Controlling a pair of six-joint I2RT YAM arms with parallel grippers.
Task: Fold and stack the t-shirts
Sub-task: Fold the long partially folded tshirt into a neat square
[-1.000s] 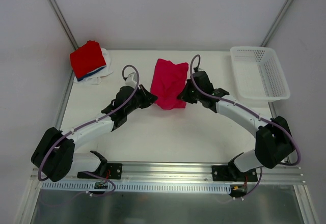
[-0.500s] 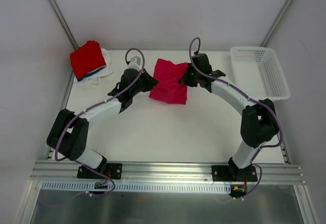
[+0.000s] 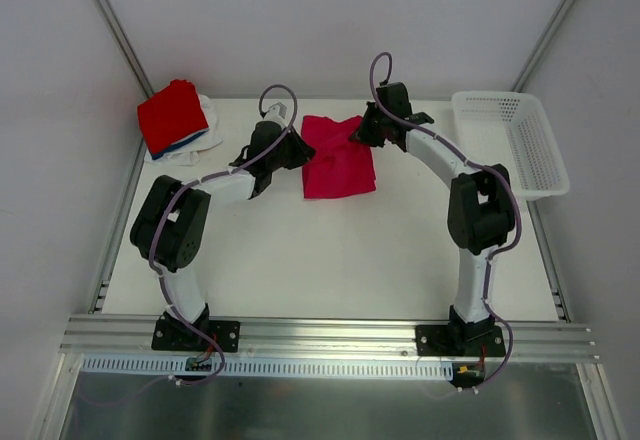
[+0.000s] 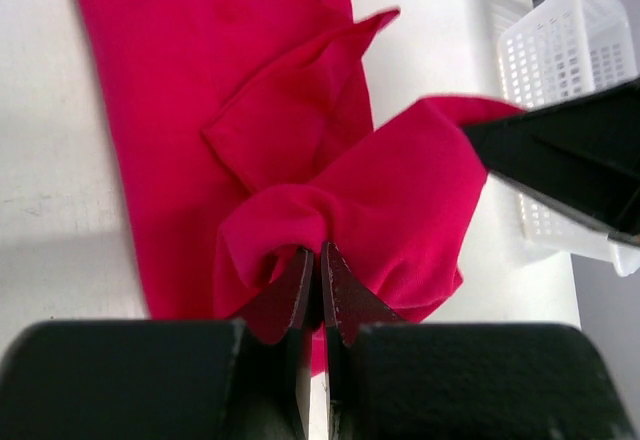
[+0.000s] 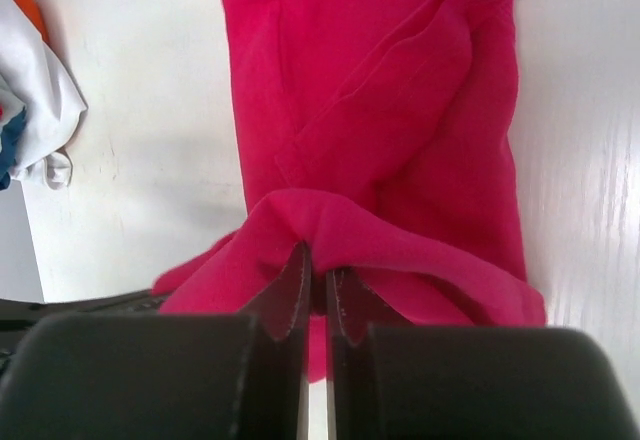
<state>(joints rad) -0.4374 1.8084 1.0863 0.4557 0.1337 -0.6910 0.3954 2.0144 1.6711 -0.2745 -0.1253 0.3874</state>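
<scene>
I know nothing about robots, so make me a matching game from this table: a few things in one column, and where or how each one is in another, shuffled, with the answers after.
Things
1. crimson-pink cloth t-shirt
2. folded bright red t-shirt
3. white plastic mesh basket
4. left gripper

Places or states
A. far right corner of the table
B. shut on a bunched fold of cloth
C. on top of the pile in the far left corner
D. far middle of the table

Pairs: 1-D, 2-C, 3-A, 4-B

white mesh basket (image 3: 520, 145), pale table (image 3: 330, 250)
</scene>
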